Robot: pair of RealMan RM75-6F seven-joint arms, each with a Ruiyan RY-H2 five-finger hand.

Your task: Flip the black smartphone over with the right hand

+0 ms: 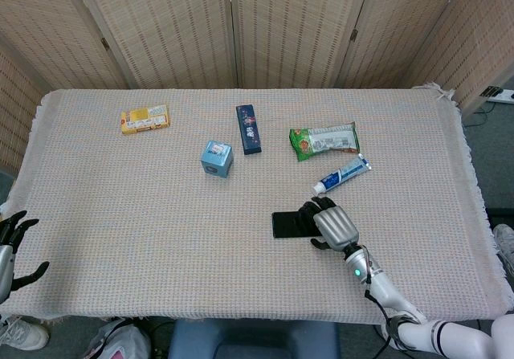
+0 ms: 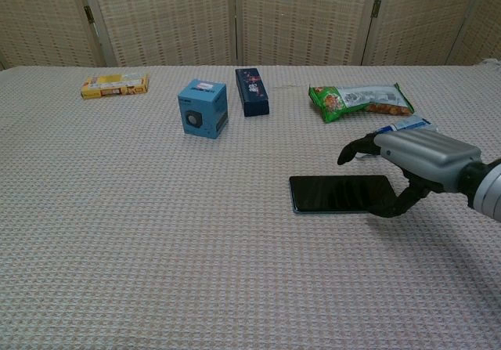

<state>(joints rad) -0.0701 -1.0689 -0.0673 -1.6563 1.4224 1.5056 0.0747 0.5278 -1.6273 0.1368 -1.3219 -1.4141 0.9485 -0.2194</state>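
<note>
Chest view: phone [image 2: 340, 193] flat on worktop [image 2: 156, 232], long axis left-right. Right robot hand [image 2: 411, 162] at its right end, fingers spread, holding nothing; contact unclear. Left robot hand [image 1: 10, 242] far off, open.

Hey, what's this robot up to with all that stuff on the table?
Its right hand is reaching over the right end of a black smartphone lying flat on the cloth-covered table, apparently to turn it over. The fingers are spread above the phone; nothing is lifted yet. The left hand sits idle at the table's near left edge. Snacks, a small blue box and toothpaste lie untouched farther back.
</note>
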